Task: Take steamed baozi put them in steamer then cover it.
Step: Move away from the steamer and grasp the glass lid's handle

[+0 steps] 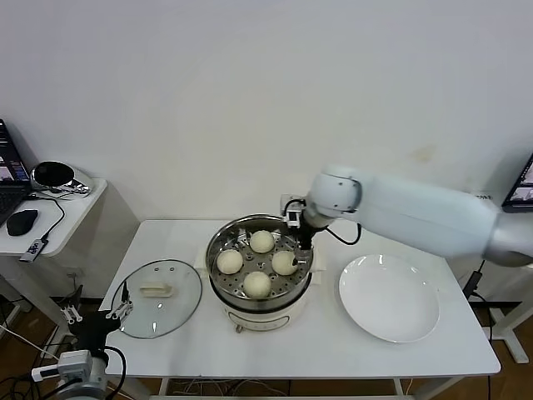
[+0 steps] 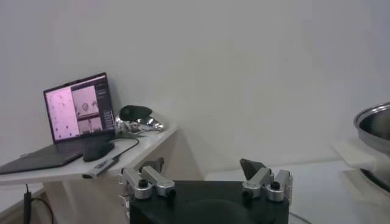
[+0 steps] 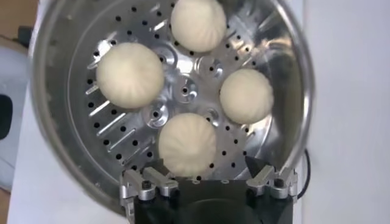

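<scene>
The steamer [image 1: 215, 265] stands mid-table with four baozi on its perforated tray: at the back [image 1: 262, 242], left [image 1: 230, 262], right [image 1: 283, 262] and front [image 1: 257, 285]. My right gripper [image 1: 298, 237] hangs open and empty over the pot's right rim, just above the right baozi. In the right wrist view my right gripper [image 3: 204, 162] is open over the nearest baozi [image 3: 187, 144], with the steamer's rim [image 3: 49, 122] around it. The cover [image 1: 179, 308] lies flat on the table left of the steamer. My left gripper [image 1: 98, 310] is parked, open, above the table's left front corner.
A white plate [image 1: 389, 297] lies right of the steamer. A side table [image 1: 58, 218] at far left carries a laptop [image 2: 76, 109], a mouse [image 1: 22, 222] and cables. The left wrist view shows the left gripper [image 2: 202, 163] and the steamer's edge [image 2: 375, 125].
</scene>
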